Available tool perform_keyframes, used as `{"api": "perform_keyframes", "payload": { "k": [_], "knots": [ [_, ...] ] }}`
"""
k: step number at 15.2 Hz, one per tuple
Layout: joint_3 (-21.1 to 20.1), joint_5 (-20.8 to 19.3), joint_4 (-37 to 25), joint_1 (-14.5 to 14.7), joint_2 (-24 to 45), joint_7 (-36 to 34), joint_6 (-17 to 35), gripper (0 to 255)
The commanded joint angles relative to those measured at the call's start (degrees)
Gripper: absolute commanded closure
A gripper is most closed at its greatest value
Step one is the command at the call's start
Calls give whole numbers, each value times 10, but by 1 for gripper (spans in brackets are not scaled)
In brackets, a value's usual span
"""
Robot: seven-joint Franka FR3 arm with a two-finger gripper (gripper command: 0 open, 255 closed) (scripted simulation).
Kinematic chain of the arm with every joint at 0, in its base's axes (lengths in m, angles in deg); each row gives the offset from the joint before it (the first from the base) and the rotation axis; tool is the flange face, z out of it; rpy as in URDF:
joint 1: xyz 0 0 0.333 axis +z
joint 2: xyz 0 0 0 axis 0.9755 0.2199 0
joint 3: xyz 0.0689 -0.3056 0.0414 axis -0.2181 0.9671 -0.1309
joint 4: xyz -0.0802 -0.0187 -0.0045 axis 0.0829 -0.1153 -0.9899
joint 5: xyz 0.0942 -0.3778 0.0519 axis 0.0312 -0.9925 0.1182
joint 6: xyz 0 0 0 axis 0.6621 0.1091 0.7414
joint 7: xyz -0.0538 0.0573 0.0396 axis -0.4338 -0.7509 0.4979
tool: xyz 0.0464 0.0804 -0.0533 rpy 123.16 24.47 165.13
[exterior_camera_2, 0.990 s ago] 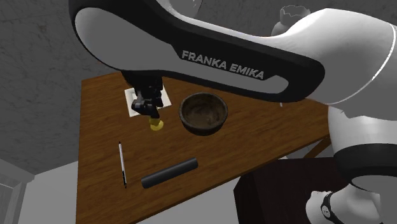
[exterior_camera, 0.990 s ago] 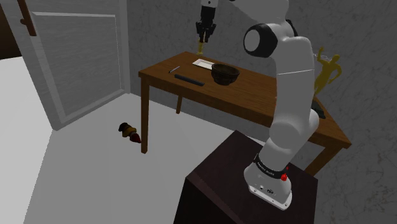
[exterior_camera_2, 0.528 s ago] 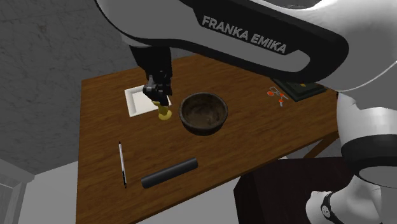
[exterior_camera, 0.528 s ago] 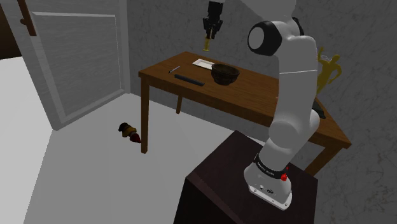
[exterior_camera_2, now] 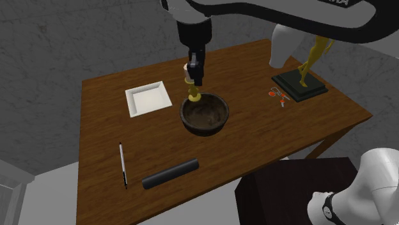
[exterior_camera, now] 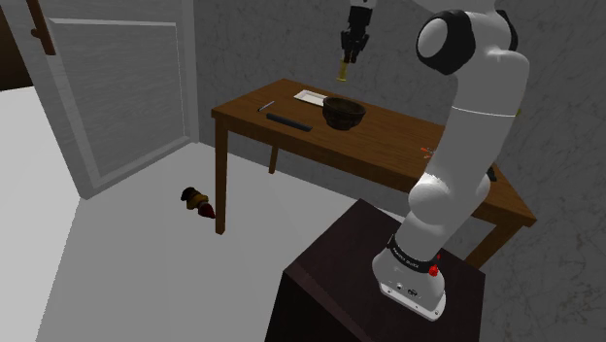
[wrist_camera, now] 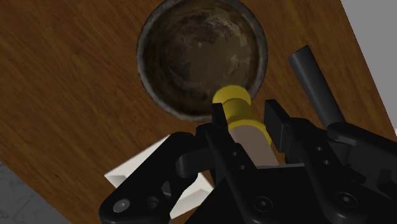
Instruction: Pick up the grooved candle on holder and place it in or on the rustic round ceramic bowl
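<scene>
I read the arm (exterior_camera: 476, 107) as white rounded shells with a dark round joint cap (exterior_camera: 445, 44). The dark collar (exterior_camera: 408, 264) at its foot carries small white lettering, with a red dot (exterior_camera: 437, 257) at 2 o'clock. The gripper (wrist_camera: 245, 114) is all black, with round screw heads (wrist_camera: 121, 205).

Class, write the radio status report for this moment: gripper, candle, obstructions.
Black gripper shut on tan candle with yellow holder, held aloft. Candle over edge of dark round bowl, not released. Nothing between them.
</scene>
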Motion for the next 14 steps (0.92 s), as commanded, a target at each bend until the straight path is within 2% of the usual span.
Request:
{"api": "perform_keyframes", "payload": {
  "k": [1,3,14],
  "knots": [
    [8,-6,28,-10,-25,21,5,255],
    [15,-10,45,-19,-41,38,7,255],
    [12,-21,179,-12,-77,27,106,255]
  ]
}}
